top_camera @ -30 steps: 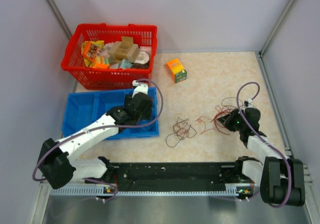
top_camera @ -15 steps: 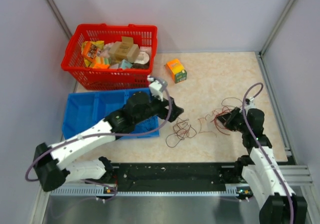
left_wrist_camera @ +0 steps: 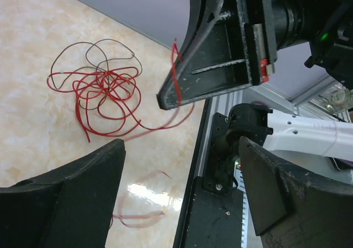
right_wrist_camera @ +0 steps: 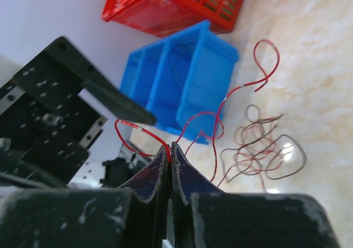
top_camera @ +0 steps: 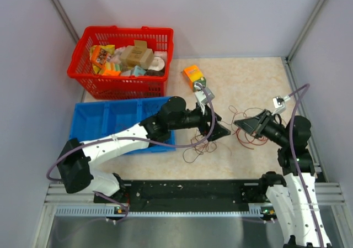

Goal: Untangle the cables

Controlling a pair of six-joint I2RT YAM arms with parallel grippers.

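Observation:
The cables lie in two small tangles on the beige tabletop. One, dark and red (top_camera: 197,146), sits just beneath my left gripper (top_camera: 223,131). The other, mostly red (top_camera: 251,138), lies under my right gripper (top_camera: 241,123). In the right wrist view the right gripper (right_wrist_camera: 170,147) is shut on a thin red strand (right_wrist_camera: 221,113), which rises off the table and loops away to both sides. The left gripper (left_wrist_camera: 182,198) stands wide open with nothing between its fingers, facing the right gripper's tip. A red tangle (left_wrist_camera: 105,93) lies beyond it on the table.
A blue divided bin (top_camera: 107,121) lies under the left arm, and a red basket (top_camera: 127,31) of packets stands behind it. A small orange box (top_camera: 194,77) sits at the back centre. The black base rail (top_camera: 187,190) runs along the near edge.
My left arm has swung right from over the blue bin to the table's centre, and its jaws have opened wider. My right gripper has shut on a red strand and lifted it.

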